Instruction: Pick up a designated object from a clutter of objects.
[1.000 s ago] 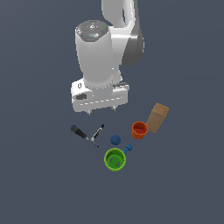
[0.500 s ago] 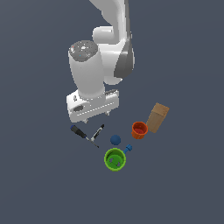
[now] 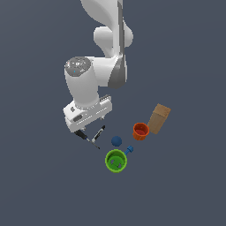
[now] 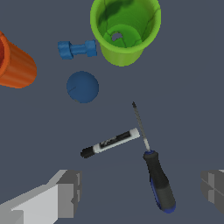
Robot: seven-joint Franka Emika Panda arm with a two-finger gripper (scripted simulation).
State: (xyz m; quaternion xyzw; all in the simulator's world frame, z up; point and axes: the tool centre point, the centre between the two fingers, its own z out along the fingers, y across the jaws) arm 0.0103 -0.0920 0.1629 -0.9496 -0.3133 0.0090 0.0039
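My hand [image 4: 138,192] hangs with fingers spread wide above the bench [image 3: 185,185], gripping nothing. From the green cup [image 3: 116,160] (upright, hollow), the orange-red cup [image 3: 141,131] sits at two o'clock and the tan box [image 3: 159,118] beyond it. The screwdriver [image 4: 154,170] lies flat between my fingers, the marker [image 4: 110,143] touching its shaft.

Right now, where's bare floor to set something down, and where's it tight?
Free: the wide surface on the exterior view's right beyond the tan box, and everything below the green cup. Crowded: blue ball, small blue piece and green cup cluster tightly; marker and screwdriver nearly touch under the open gripper.
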